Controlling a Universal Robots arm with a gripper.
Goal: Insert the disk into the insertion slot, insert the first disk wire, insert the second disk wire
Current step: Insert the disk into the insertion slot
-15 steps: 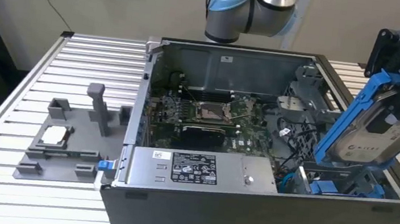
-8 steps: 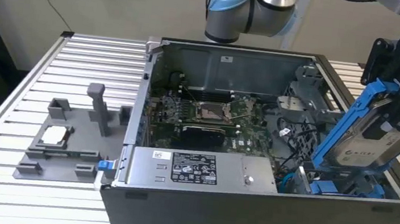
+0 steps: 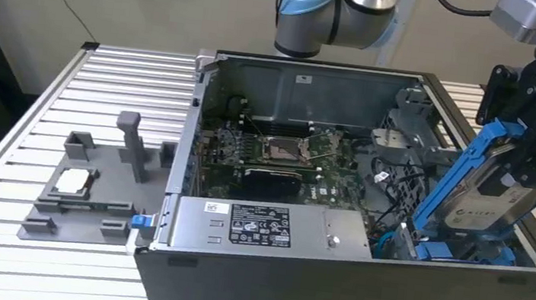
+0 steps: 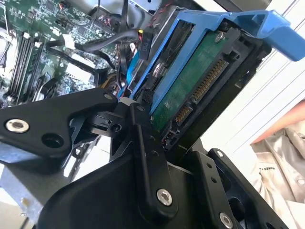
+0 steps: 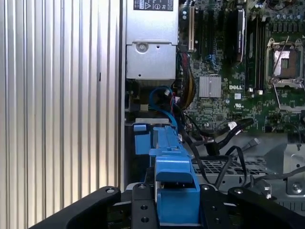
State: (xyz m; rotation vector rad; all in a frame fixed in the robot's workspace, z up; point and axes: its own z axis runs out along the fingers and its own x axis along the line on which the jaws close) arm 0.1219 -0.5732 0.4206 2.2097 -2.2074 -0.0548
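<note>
Your gripper (image 3: 525,155) is hanging over the open case (image 3: 332,296) at the exterior view's right. Its fingers (image 4: 148,157) are closed on the disk (image 3: 495,199), clamping it across its flat faces. The disk is standing steeply tilted rather than lying flat, with its upper end leaning toward the exterior view's right. Its lower end is pointing down into the slot (image 3: 436,252), the bay with blue parts in the case's near corner. I can't tell whether that lower end is touching the blue parts or sitting just above them, but the disk isn't seated. In the second wrist view you're looking at the disk's green circuit board (image 4: 190,81) with its connector strip exposed, and the blue carrier (image 4: 224,26) is wrapping the edge. In the first wrist view the carrier's end tab (image 5: 174,183) is sitting between the fingers, and black cables (image 5: 219,143) are lying loose just beside it, on the motherboard (image 5: 267,62) side. The power supply (image 3: 259,225) is sitting just beside the slot, toward the exterior view's left. The grey fixture tray (image 3: 89,189) is resting on the table (image 3: 0,163) outside the case at the exterior view's left, well apart from the gripper.
</note>
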